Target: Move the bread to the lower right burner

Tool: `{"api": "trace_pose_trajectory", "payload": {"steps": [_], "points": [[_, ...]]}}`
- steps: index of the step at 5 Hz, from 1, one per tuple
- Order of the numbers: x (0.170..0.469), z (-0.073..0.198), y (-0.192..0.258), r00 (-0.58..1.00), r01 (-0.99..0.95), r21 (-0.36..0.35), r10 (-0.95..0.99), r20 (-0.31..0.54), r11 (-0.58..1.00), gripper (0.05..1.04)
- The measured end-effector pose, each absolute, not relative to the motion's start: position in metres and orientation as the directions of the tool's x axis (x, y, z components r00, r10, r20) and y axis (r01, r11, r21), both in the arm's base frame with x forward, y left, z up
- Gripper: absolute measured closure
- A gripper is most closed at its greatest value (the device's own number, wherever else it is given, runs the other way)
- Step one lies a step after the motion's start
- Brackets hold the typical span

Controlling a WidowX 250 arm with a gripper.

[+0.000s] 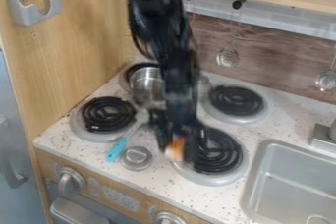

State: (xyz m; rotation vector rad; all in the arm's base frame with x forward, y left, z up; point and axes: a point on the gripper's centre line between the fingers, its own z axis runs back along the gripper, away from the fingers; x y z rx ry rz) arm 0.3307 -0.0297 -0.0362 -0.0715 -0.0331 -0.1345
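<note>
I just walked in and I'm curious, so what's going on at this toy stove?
A black robot arm has its gripper at a small orange and white thing, probably the bread; whether it is gripped, I can't tell. That thing shows by the left edge of the lower right burner, not over its middle. A metal pot sits at the back left.

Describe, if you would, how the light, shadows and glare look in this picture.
In the camera view, soft light spreads over the speckled counter, with no hard-edged shadows there; small bright glints show on the metal pot and the hanging strainer; the black arm and the lower right burner's coils look very dark.
</note>
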Motion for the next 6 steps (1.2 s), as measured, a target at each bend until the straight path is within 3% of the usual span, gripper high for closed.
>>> {"api": "trace_pose_trajectory", "payload": {"steps": [1,4,5,6], "points": [[0.345,-0.055,-0.041,0.994,0.107,-0.072,-0.105,0.034,0.992,0.470],[0.360,-0.055,-0.063,0.988,0.141,-0.095,-0.134,0.073,0.985,0.470],[0.352,-0.054,-0.075,0.984,0.168,-0.098,-0.161,0.072,0.981,0.390],[0.343,-0.047,-0.066,0.991,0.119,-0.056,-0.116,0.059,0.991,0.107]]}}
